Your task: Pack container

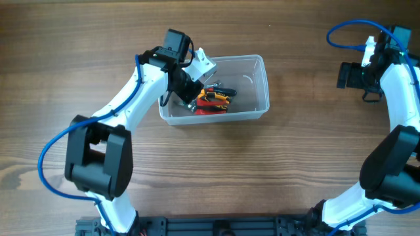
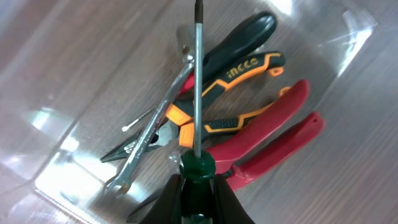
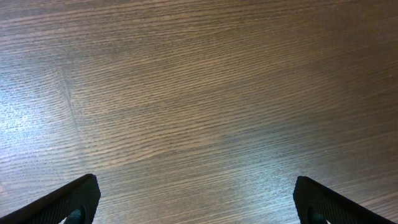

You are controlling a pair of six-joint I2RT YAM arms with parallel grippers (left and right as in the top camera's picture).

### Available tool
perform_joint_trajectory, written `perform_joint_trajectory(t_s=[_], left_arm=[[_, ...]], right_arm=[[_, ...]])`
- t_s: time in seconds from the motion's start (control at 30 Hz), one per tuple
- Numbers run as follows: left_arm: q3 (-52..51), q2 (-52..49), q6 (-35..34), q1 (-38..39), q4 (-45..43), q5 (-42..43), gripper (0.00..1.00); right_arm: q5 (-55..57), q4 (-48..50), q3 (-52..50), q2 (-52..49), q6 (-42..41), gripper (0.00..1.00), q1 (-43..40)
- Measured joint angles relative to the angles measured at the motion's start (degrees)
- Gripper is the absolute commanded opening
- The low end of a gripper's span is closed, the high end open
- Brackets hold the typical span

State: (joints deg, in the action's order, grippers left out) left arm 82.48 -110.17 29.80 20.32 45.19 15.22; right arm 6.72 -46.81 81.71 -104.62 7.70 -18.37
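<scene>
The clear container stands at the table's middle back, and its see-through floor fills the left wrist view. Inside lie red-handled pliers, orange-and-black pliers, a steel wrench and a dark green handle. My left gripper hangs over the container's left half. It is shut on the green handle of a screwdriver, whose shaft points away over the tools. My right gripper is far off at the right edge, open over bare wood.
The brown wooden table stretches all around the container. The right arm's blue cable loops at the back right. The left arm reaches in from the front left.
</scene>
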Motion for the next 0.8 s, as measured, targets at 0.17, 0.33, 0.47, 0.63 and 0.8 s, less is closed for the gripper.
perform_joint_trajectory(t_s=[0.17, 0.33, 0.47, 0.63, 0.8], left_arm=[[0.0, -1.14, 0.0, 0.0, 0.72, -0.39, 0.13], [0.0, -1.44, 0.48, 0.0, 1.44, -0.39, 0.58], [0.0, -1.46, 0.92, 0.0, 1.25, -0.87, 0.81], [0.04, -1.44, 0.9, 0.0, -1.01, -1.4, 0.89], [3.3, -1.38, 0.52, 0.0, -1.31, -1.92, 1.0]], right_arm=[[0.0, 0.0, 0.0, 0.0, 0.02, 1.0, 0.0], [0.0, 0.0, 0.0, 0.0, 0.0, 1.0, 0.0], [0.0, 0.0, 0.0, 0.0, 0.0, 1.0, 0.0], [0.0, 0.0, 0.0, 0.0, 0.02, 1.0, 0.0], [0.0, 0.0, 0.0, 0.0, 0.02, 1.0, 0.0]])
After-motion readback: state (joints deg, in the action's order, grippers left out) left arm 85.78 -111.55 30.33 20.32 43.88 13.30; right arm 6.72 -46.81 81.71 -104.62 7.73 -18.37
